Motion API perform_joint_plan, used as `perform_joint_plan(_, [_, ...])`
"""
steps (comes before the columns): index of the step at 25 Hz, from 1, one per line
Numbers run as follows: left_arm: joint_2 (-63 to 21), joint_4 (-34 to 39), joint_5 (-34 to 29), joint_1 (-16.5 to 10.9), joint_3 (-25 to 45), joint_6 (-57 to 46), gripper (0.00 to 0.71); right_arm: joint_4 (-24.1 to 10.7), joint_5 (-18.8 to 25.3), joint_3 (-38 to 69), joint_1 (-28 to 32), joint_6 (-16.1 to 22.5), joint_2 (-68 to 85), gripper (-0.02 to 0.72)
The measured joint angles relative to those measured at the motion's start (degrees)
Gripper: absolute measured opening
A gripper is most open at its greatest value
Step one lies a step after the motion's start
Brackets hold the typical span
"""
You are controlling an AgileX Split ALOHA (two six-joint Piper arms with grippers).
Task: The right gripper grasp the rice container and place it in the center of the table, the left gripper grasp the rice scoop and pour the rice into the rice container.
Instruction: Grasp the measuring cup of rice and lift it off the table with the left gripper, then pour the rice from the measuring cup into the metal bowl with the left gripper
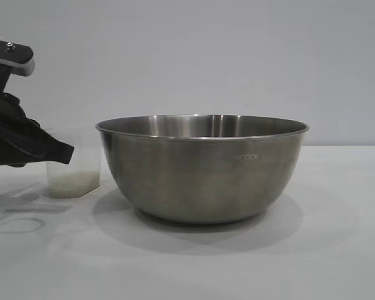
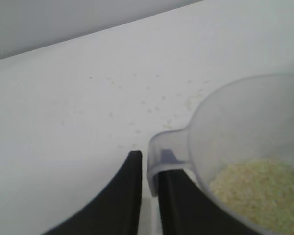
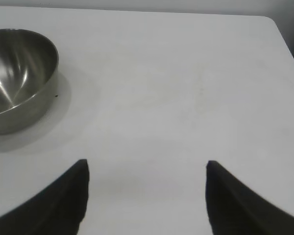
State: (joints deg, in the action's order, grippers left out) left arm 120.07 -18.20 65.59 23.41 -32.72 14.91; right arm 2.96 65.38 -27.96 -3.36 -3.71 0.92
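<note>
The rice container (image 1: 203, 169), a wide steel bowl, stands in the middle of the white table (image 1: 337, 250); it also shows in the right wrist view (image 3: 17, 78). The rice scoop (image 1: 72, 169), a frosted plastic cup, stands on the table to the bowl's left with rice (image 1: 72, 183) in its bottom. My left gripper (image 1: 65, 152) is at the scoop; in the left wrist view the gripper (image 2: 149, 161) is closed on the handle of the scoop (image 2: 245, 127), with rice (image 2: 257, 188) inside. My right gripper (image 3: 147, 164) is open and empty over bare table, apart from the bowl.
A few loose grains (image 2: 152, 105) lie scattered on the table beyond the scoop. The table's corner and edge (image 3: 284, 39) show in the right wrist view. A plain grey wall stands behind the table.
</note>
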Motion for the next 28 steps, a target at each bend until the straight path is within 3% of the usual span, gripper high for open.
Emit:
perform_joint_plan(12, [-10.79, 0.45, -0.54, 0.0, 0.11, 5.2, 0.0, 0.0, 0.0, 0.0, 0.0, 0.0, 0.0, 0.414])
perform_joint_plan(20, [-15.12, 12.15, -0.54, 0.0, 0.33, 7.18, 0.0, 0.0, 0.0, 0.0, 0.0, 0.0, 0.0, 0.414])
perform_joint_plan(28, [-15.22, 22.4, -0.62, 0.0, -1.59, 16.16, 0.0, 0.0, 0.0, 0.0, 0.0, 0.0, 0.0, 0.414])
